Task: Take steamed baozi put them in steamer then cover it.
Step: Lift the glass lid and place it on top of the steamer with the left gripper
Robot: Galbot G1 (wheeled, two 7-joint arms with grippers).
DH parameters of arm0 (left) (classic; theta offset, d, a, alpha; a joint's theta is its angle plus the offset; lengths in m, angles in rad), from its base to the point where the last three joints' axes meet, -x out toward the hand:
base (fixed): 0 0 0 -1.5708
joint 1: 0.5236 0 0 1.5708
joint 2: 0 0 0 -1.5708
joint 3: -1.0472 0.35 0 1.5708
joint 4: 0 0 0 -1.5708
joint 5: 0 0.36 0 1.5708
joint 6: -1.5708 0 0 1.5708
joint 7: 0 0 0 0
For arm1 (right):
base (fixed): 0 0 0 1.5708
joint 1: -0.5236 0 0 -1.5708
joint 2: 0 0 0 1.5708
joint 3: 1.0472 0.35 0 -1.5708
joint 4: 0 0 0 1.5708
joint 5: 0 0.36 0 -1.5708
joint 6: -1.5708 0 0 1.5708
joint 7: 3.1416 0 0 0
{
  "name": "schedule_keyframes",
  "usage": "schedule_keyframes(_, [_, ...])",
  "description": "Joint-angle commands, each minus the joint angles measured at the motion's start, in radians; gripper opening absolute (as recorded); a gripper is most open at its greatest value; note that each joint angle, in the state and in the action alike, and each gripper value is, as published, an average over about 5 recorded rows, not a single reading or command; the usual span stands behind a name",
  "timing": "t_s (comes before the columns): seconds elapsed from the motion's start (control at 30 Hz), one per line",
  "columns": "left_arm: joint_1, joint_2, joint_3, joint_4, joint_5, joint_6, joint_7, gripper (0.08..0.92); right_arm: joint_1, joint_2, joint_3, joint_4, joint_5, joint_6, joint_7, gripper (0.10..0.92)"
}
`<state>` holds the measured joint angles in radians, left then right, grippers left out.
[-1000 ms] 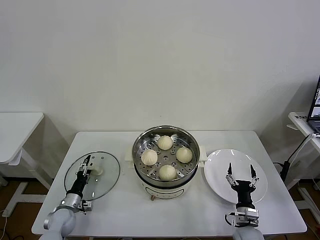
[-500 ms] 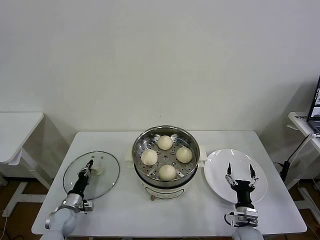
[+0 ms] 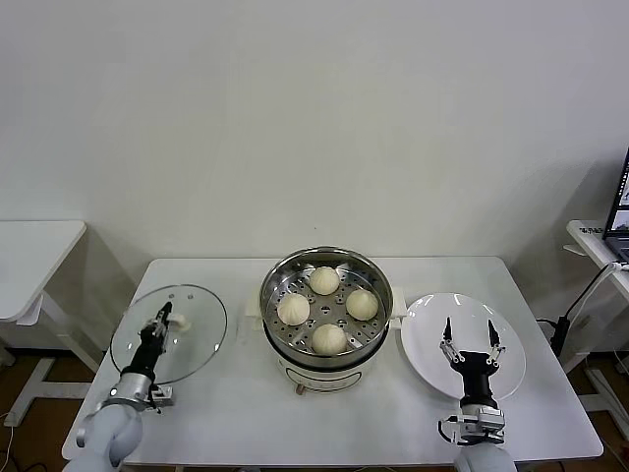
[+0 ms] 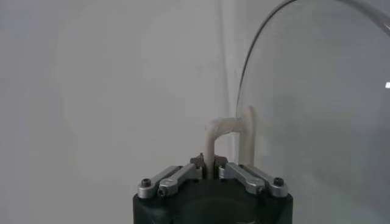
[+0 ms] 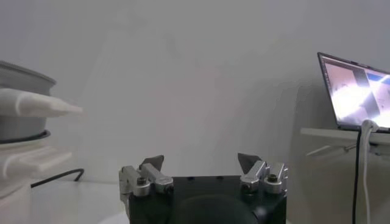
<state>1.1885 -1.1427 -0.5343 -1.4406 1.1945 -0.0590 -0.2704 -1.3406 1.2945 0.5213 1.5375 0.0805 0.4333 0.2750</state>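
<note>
Left claw (image 3: 160, 317) is clamped on the white handle (image 4: 231, 141) of the glass cover (image 3: 168, 332), which looks lifted and tilted over the desk's (image 3: 246, 413) left side, while four baozi (image 3: 328, 338) sit in the steamer (image 3: 326, 300) mid-desk and right claw (image 3: 468, 336) hovers, fingers apart, over the white plate (image 3: 432, 324).

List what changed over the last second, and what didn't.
The left tool, shut on the lid's handle, has lifted the lid off the table and carried it toward the robot's left, tilting it up. Unchanged: four baozi in the steamer, the plate, and the right tool, open over the plate.
</note>
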Motion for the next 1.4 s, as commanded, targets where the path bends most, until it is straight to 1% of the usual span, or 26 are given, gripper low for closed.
schedule_keyframes(0.03, [0.085, 0.026, -0.019, -0.463, -0.138, 0.144, 0.128, 0.194, 0.004, 0.001, 0.000, 0.002, -0.005, -0.007, 0.002, 0.823])
schedule_keyframes(0.13, [0.107, 0.022, 0.014, -0.592, -0.142, 0.219, 0.172, 0.194, 0.008, 0.000, 0.000, 0.002, -0.005, -0.012, 0.004, 0.823])
schedule_keyframes(0.27, [0.103, 0.009, 0.101, -0.748, -0.110, 0.360, 0.266, 0.194, 0.015, -0.001, 0.000, -0.003, -0.007, -0.016, 0.005, 0.823])
schedule_keyframes(0.37, [0.069, 0.002, 0.199, -0.817, -0.075, 0.444, 0.342, 0.194, 0.022, 0.001, 0.000, -0.010, -0.009, -0.018, 0.005, 0.823])
schedule_keyframes(0.47, [0.020, -0.011, 0.316, -0.842, -0.030, 0.507, 0.411, 0.194, 0.029, 0.005, -0.001, -0.017, -0.012, -0.018, 0.006, 0.823])
schedule_keyframes(0.63, [-0.061, -0.068, 0.491, -0.808, 0.082, 0.598, 0.528, 0.194, 0.039, 0.015, -0.002, -0.030, -0.021, -0.018, 0.007, 0.823])
schedule_keyframes(0.77, [-0.111, -0.130, 0.597, -0.733, 0.151, 0.639, 0.581, 0.194, 0.046, 0.024, -0.002, -0.041, -0.031, -0.017, 0.007, 0.823])
schedule_keyframes(0.97, [-0.176, -0.208, 0.688, -0.605, 0.224, 0.672, 0.607, 0.194, 0.051, 0.035, 0.003, -0.059, -0.041, -0.016, 0.007, 0.823])
schedule_keyframes(1.1, [-0.215, -0.240, 0.719, -0.537, 0.255, 0.681, 0.616, 0.194, 0.056, 0.036, 0.004, -0.069, -0.046, -0.019, 0.006, 0.823])
schedule_keyframes(1.4, [-0.252, -0.289, 0.738, -0.461, 0.293, 0.687, 0.615, 0.194, 0.073, 0.037, -0.002, -0.075, -0.046, -0.044, 0.006, 0.823])
